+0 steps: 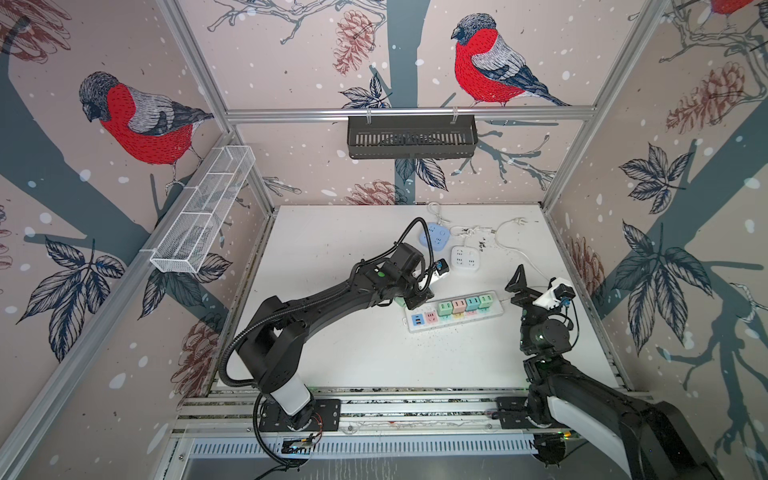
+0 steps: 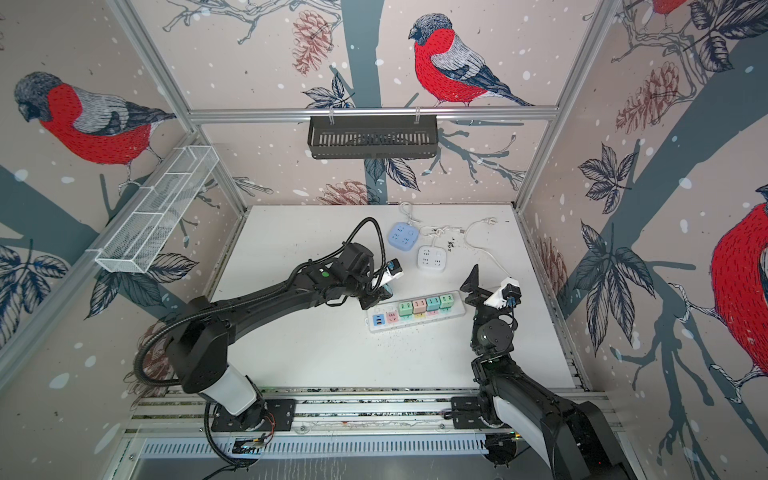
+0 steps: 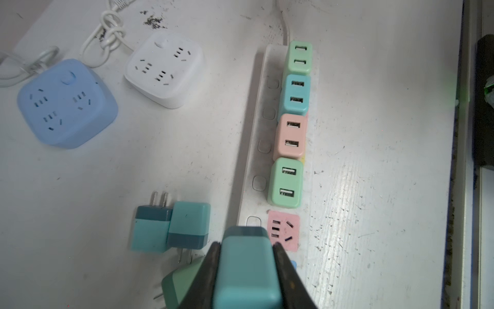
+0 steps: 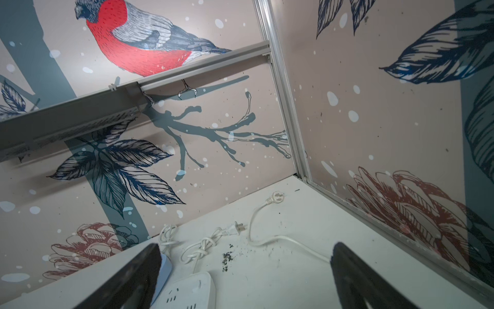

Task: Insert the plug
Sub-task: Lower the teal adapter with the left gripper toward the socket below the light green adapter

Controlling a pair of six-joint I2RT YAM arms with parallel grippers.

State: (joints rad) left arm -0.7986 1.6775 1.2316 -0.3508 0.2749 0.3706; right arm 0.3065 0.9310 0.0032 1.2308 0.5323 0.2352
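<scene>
In the left wrist view my left gripper (image 3: 246,246) is shut on a teal plug (image 3: 247,270), its black fingers (image 3: 211,264) pressed to both sides. The plug's prongs are hidden. It hangs just beside the free pink socket (image 3: 284,230) at the near end of the white power strip (image 3: 256,133). Several coloured plugs sit in the strip's other sockets, such as the green one (image 3: 285,183). In both top views the left gripper (image 1: 415,301) is at the strip's (image 1: 453,322) left end. My right gripper (image 1: 521,291) is raised to the strip's right, open and empty (image 4: 246,246).
Two loose teal plugs (image 3: 149,230) (image 3: 188,227) and a green one (image 3: 179,286) lie left of the strip. A blue cube socket (image 3: 66,104) and a white one (image 3: 164,69) with knotted cords (image 4: 203,247) sit farther back. A black basket (image 1: 411,137) and a wire basket (image 1: 203,208) hang on the walls.
</scene>
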